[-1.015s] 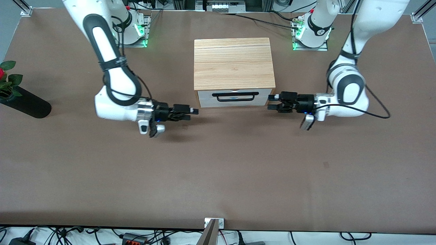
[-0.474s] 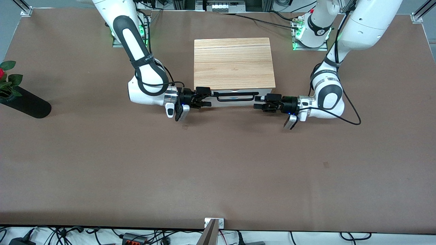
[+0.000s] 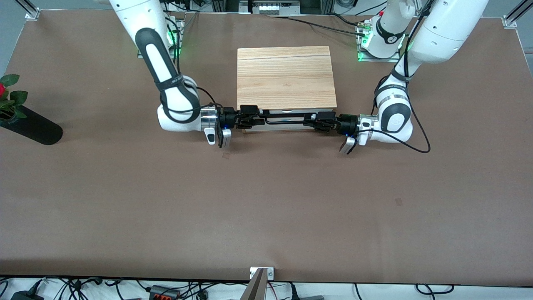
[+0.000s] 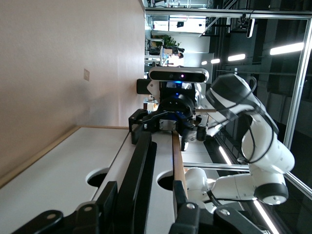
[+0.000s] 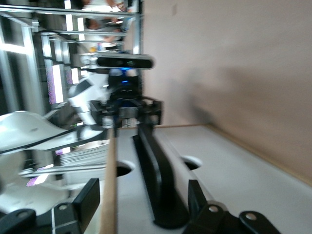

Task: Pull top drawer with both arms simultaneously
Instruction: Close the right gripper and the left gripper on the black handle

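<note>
The top drawer [image 3: 287,124] sits closed under the wooden cabinet's plank top [image 3: 286,77], its white front facing the front camera, with a long black bar handle [image 3: 285,119]. My left gripper [image 3: 311,121] is at the handle's end toward the left arm. It is open, with its fingers on either side of the bar [image 4: 141,165]. My right gripper [image 3: 253,119] is at the handle's other end, open, also straddling the bar [image 5: 156,180]. The white drawer front also shows in the left wrist view [image 4: 63,175] and in the right wrist view [image 5: 234,170]. Each wrist view shows the other gripper at the bar's far end.
A black vase [image 3: 33,127] with a red flower lies at the right arm's end of the table. The brown table [image 3: 266,208] stretches wide toward the front camera. Both arm bases stand beside the cabinet's back.
Both arms have swung in from the sides to the drawer front. Each gripper has slid onto one end of the black handle. The drawer has not moved.
</note>
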Action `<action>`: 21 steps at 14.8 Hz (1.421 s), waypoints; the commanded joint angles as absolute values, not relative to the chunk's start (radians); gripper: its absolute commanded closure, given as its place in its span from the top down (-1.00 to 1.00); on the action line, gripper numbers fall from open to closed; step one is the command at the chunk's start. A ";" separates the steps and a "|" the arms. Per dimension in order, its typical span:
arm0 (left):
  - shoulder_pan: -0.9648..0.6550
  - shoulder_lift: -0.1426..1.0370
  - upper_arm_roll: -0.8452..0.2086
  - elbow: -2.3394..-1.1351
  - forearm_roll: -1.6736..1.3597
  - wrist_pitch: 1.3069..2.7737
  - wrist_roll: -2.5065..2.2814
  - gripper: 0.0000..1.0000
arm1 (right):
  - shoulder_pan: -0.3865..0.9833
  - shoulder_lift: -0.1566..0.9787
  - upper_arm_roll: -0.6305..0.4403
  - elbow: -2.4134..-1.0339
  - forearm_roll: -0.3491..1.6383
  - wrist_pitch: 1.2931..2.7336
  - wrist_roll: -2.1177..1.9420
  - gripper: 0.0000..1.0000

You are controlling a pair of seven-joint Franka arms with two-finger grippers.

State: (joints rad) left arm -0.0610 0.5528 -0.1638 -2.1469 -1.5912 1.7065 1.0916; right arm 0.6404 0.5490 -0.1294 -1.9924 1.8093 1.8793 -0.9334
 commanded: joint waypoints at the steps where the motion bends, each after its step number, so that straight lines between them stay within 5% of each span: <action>1: -0.046 0.549 -0.178 -2.161 -1.609 1.692 1.140 -0.09 | 0.600 0.598 -0.123 -1.957 1.833 1.767 -0.953 0.33; 6: -0.040 0.569 -0.176 -2.166 -1.609 1.692 1.193 -0.63 | 0.595 0.678 -0.123 -1.871 1.842 1.772 -0.953 0.32; 9: -0.037 0.568 -0.176 -2.166 -1.609 1.690 1.192 -0.89 | 0.604 0.680 -0.123 -1.864 1.862 1.773 -0.951 0.06; 21: -0.025 0.568 -0.176 -2.158 -1.605 1.675 1.180 -0.98 | 0.632 0.683 -0.123 -1.876 1.856 1.778 -0.937 -0.49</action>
